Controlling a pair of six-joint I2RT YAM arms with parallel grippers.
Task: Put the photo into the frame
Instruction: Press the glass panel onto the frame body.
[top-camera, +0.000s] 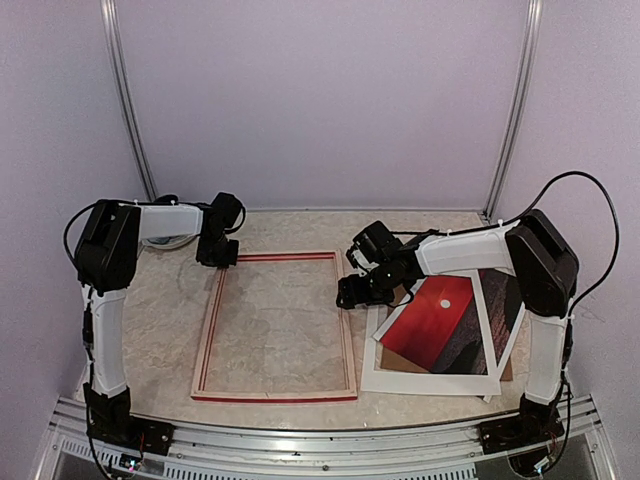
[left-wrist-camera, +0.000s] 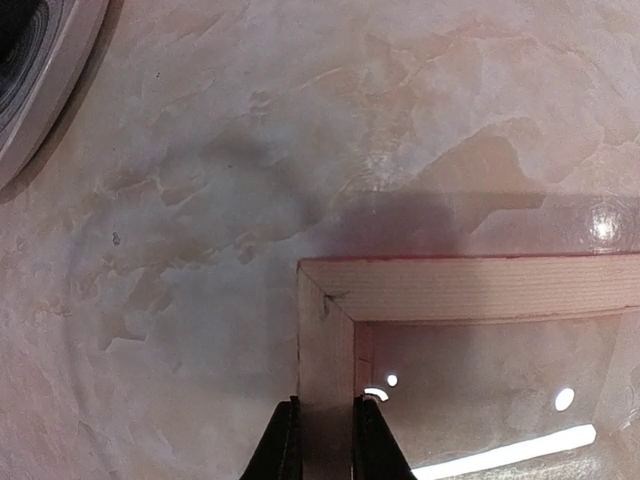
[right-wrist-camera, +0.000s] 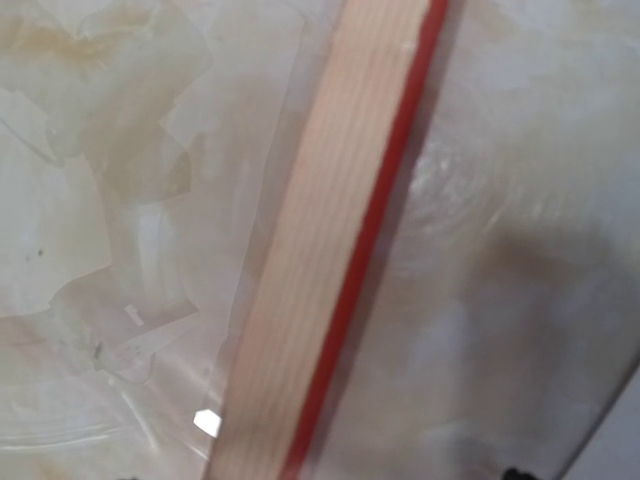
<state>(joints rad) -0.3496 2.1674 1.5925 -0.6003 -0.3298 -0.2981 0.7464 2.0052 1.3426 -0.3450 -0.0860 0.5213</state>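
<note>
The frame (top-camera: 275, 397) lies flat mid-table, pale wood side up with red edges. My left gripper (top-camera: 217, 252) is at its far left corner. In the left wrist view that gripper (left-wrist-camera: 328, 445) is shut on the frame's left rail (left-wrist-camera: 325, 350), one finger on each side. My right gripper (top-camera: 348, 296) hovers at the frame's right rail (right-wrist-camera: 330, 230). Its fingers do not show clearly in its own view. The photo (top-camera: 440, 322), red sky with a small white sun, lies to the right on the white mat (top-camera: 420, 381), close to my right gripper.
A brown backing board (top-camera: 398, 357) pokes out under the photo. A clear pane lies inside the frame (left-wrist-camera: 480, 400). A round white and dark object (top-camera: 172, 240) sits at the back left, also in the left wrist view (left-wrist-camera: 45, 70). Walls close off the back and sides.
</note>
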